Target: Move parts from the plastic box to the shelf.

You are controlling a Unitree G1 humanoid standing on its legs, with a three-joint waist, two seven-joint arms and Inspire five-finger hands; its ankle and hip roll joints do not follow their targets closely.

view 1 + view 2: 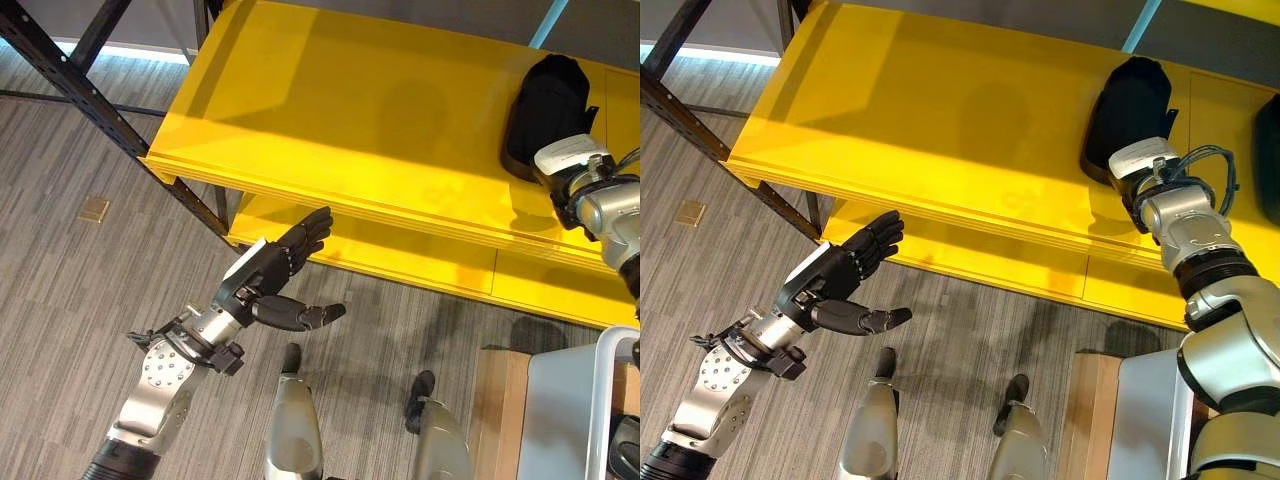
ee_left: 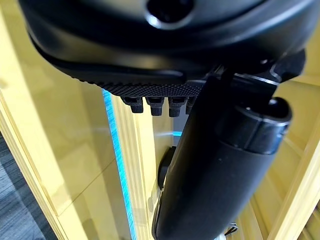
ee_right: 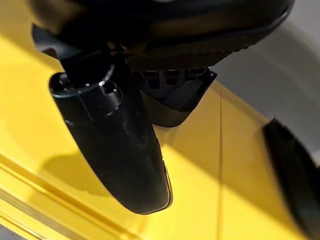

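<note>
My right hand (image 1: 1127, 125) reaches onto the top board of the yellow shelf (image 1: 350, 110) at its right end. In the right wrist view its thumb (image 3: 115, 145) stands out straight and the fingers lie flat over a black part (image 3: 176, 107) resting on the board. From the head views the dark hand and that part merge into one shape. A second black part (image 1: 1270, 150) lies further right on the shelf. My left hand (image 1: 270, 275) hangs open in the air before the shelf's lower board, holding nothing. The pale plastic box (image 1: 570, 400) is at the lower right.
A wooden surface (image 1: 500, 400) lies under the box. Something dark (image 1: 625, 445) sits at the box's edge. The shelf's black metal upright (image 1: 80, 80) slants at the far left. A small tan square (image 1: 95, 210) lies on the grey floor.
</note>
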